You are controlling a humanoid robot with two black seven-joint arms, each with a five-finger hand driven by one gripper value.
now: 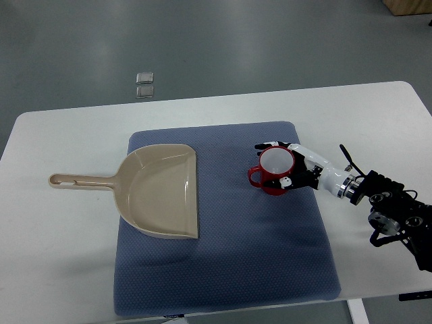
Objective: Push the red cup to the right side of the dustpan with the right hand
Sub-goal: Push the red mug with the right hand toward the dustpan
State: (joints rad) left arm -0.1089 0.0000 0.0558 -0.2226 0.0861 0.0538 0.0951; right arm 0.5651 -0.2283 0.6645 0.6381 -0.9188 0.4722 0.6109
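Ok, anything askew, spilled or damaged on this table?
Nothing stands out. The red cup sits upright on the blue mat with the right hand around it, apart from the dustpan, which lies flat. No spill is visible.

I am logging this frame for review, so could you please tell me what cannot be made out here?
- Top view: the right robot hand wraps the red plastic cup, hiding its far wall and where the fingers touch it.
- The picture's right edge cuts off the right arm.
- The two small grey squares on the floor are too small to identify.
- The left arm is out of view.
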